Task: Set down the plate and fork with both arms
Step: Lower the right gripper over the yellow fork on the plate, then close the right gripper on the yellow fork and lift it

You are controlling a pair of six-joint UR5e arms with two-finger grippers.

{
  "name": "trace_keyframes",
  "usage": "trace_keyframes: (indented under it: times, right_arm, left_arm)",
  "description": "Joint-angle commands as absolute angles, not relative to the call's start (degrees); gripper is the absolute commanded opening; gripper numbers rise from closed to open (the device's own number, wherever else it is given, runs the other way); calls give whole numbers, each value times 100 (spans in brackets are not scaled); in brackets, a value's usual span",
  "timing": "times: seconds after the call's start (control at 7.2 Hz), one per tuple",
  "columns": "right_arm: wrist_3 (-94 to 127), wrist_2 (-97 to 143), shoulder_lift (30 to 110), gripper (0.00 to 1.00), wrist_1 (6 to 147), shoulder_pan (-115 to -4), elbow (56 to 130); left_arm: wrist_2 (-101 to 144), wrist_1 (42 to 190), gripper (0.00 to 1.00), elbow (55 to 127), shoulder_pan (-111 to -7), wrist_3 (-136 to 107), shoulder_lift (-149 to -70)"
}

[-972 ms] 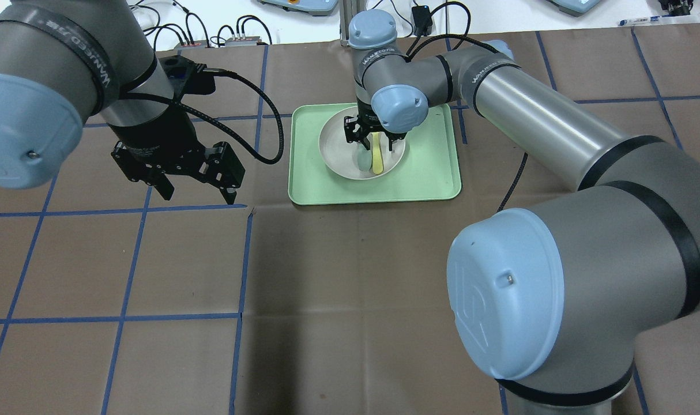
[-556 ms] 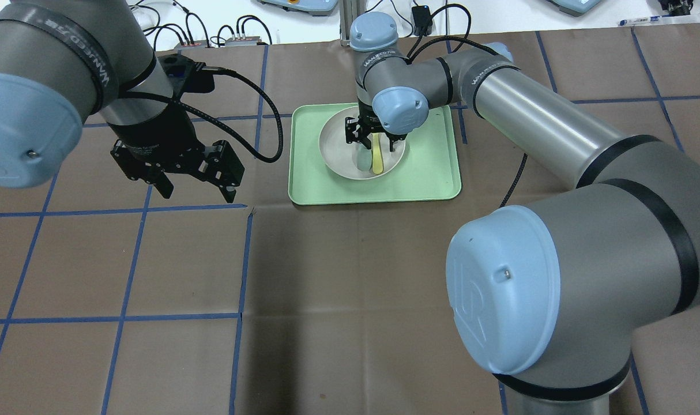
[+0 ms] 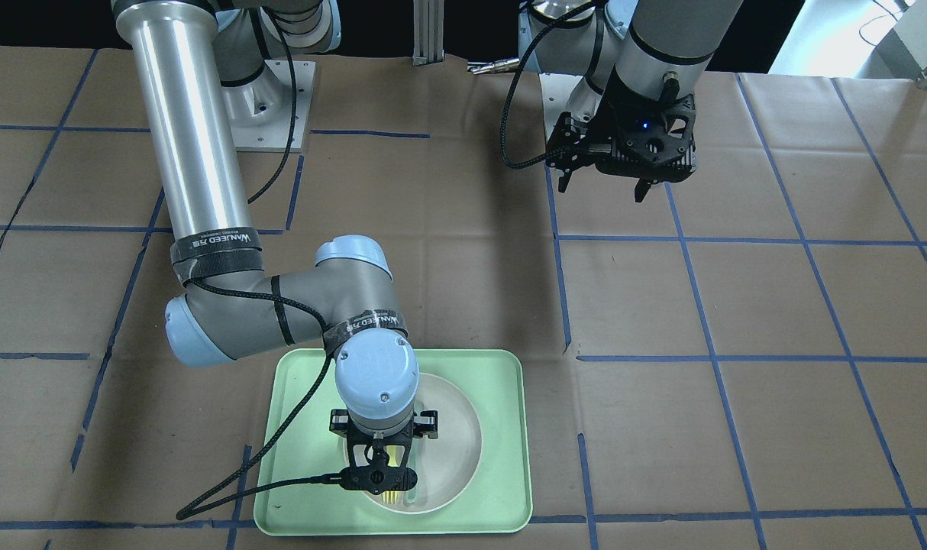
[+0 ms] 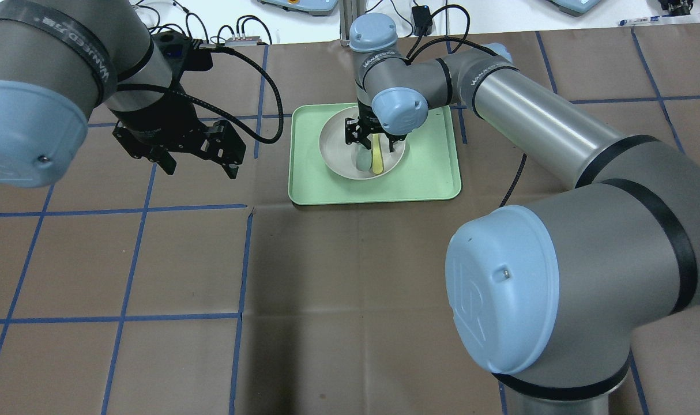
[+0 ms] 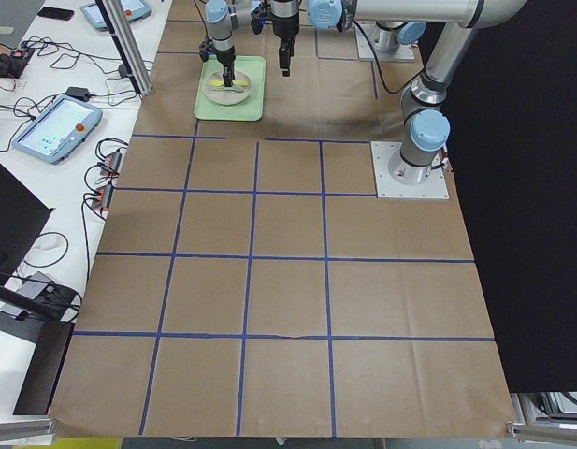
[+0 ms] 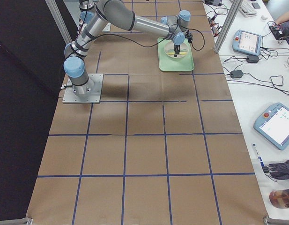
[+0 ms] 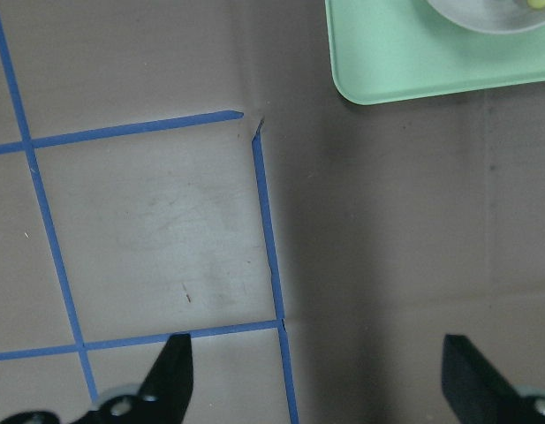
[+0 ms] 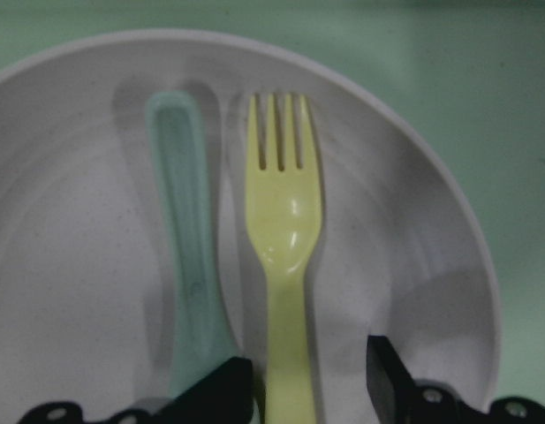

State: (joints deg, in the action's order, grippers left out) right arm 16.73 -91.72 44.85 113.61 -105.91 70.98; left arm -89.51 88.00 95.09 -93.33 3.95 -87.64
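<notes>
Brown papered table [image 4: 327,288]: you'll see the slim pale-yellow plastic fork [image 8: 285,230] lying in the round off-white plate [image 8: 69,265], on the mint-green rectangular tray [image 4: 431,173]. Your right gripper [image 8: 307,380] points straight down, fingers parted astride the handle, unclamped. Your left gripper [image 4: 200,171] hangs wide open, empty, beside the tray.

The right arm [image 4: 534,118] stretched from the lower right of the overhead view to the upper middle. Its wrist was bent and the right gripper [image 4: 372,144] pointed straight down, jaws partly apart. The left arm [image 4: 67,52] sat at upper left, and the left gripper [image 4: 202,170] hung downward with its jaws spread wide.
</notes>
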Motion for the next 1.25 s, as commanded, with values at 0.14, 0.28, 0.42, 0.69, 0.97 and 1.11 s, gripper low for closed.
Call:
trace_keyframes:
  times: [0.14, 0.28, 0.42, 0.69, 0.97, 1.11]
  right_arm:
    - [1643, -9237, 4413, 57, 11364, -10556, 7093]
    - [1661, -9324, 4386, 57, 11373, -10573, 7075]
    - [1661, -9325, 4386, 55, 11373, -10573, 7066]
    - [1696, -9334, 4395, 47, 11373, -10582, 7014]
    - [1723, -9325, 4412, 42, 11373, -10591, 6996]
    - [1723, -9316, 4395, 42, 11373, -10600, 7005]
  left_arm:
    - [-8947, 8745, 100, 9510, -9325, 387, -8728]
    - [-8939, 8745, 100, 9510, -9308, 378, -8728]
    - [-8930, 8736, 100, 9510, -9064, 361, -8736]
    - [-8921, 8736, 100, 9510, -8833, 352, -8745]
    - [-8930, 8458, 100, 9510, -8842, 273, -8763]
    - [-8930, 8229, 100, 9518, -8842, 125, -8815]
